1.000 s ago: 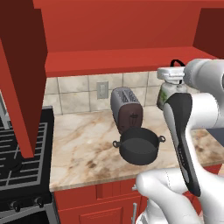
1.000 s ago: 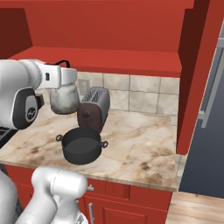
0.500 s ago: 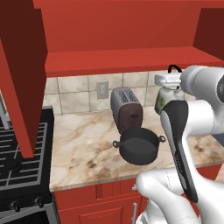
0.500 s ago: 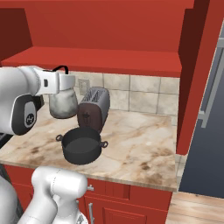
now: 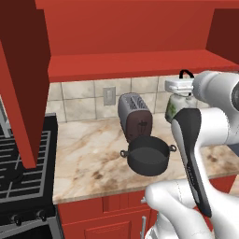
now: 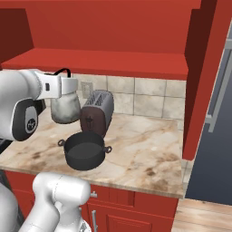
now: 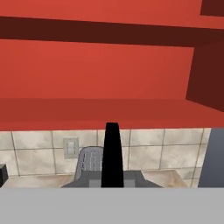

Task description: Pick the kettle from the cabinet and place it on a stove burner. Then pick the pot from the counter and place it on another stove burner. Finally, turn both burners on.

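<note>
**Kettle in the grip, held above the counter**

While the pot (image 6: 84, 151) sits open on the counter (image 6: 140, 154) with nothing visible inside it, the gripper (image 6: 62, 84) hangs above and in front of it, clamped on the kettle (image 6: 65, 107) by its black loop handle (image 6: 62, 71). The cabinet (image 5: 126, 65) shelf runs above the gripper, and no object shows on its lit front edge.

Since a second ago the kettle and hand have drifted a little toward the arm's own body and slightly down; in the left base view the kettle (image 5: 179, 106) now sits partly behind the dark forearm cover. The pot (image 5: 148, 155), the toaster (image 5: 135, 116) and the counter (image 5: 88, 158) lie as they did.

The kettle hangs upright, its body below the hand and its handle arching on top; its spout cannot be made out. The toaster (image 6: 96, 112) stands well beyond the kettle, its long axis running from the tiled wall toward the counter's front. In the hand view the handle (image 7: 112, 153) rises as a dark strip in the middle, with the toaster (image 7: 89, 162) behind it. The stove (image 5: 21, 172) lies well off to the gripper's left.
</note>
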